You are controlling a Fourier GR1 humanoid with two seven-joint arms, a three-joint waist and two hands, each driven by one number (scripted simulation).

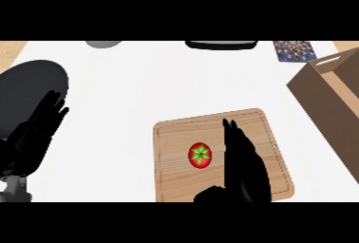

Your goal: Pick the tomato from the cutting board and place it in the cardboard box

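Observation:
A red tomato with a green star-shaped stem lies on the wooden cutting board, left of the board's middle. My right hand hovers over the board just right of the tomato, fingers straight and pointing away from me, thumb low near the board's front edge; it does not hold the tomato. The brown cardboard box stands at the right edge of the counter, its open top partly cut off by the view. My left hand rests open at the far left, fingers up.
A large dark round object lies under and behind my left hand. At the back edge sit a grey round thing, a black object and a patterned dark item. White counter spreads between board and back edge.

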